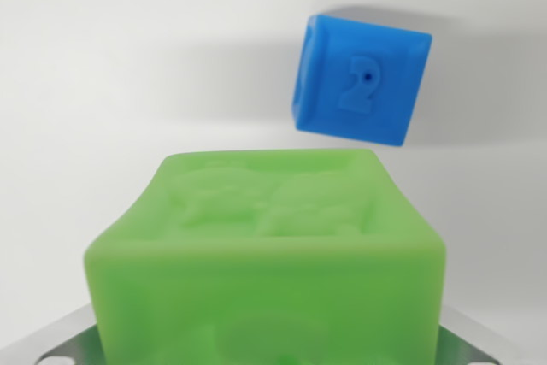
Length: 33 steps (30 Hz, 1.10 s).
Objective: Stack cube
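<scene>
A large green cube (265, 245) with raised relief on its top face fills the lower half of the wrist view, blurred by closeness. My gripper (265, 355) is shut on it; grey metal fingers (53, 341) show at the bottom left and bottom right corners, pressed to the cube's sides. Beyond it, toward the upper right of the view, a blue cube (361, 81) with a raised "2" on its facing side rests on the white surface (102, 83), turned slightly askew. The two cubes are apart. The green cube's lower part is cut off by the frame.
The white surface spreads around the blue cube, with a soft shadow to that cube's left. Nothing else is visible.
</scene>
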Each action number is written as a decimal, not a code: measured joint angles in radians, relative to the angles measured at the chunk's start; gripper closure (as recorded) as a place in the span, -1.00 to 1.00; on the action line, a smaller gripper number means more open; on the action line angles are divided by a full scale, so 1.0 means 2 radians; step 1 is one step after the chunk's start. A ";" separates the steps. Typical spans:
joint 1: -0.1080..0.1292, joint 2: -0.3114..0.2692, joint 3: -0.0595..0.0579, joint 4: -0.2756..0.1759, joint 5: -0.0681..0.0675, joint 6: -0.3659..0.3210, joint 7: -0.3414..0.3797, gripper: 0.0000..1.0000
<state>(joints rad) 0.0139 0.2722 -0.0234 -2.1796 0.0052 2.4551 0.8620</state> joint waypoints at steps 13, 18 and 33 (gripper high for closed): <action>-0.014 0.020 -0.003 0.034 0.002 -0.014 -0.003 1.00; -0.019 0.028 -0.003 0.047 0.002 -0.019 -0.005 1.00; -0.032 0.052 -0.004 0.075 0.003 -0.025 -0.007 1.00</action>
<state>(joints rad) -0.0495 0.3771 -0.0311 -2.0300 0.0108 2.4060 0.8490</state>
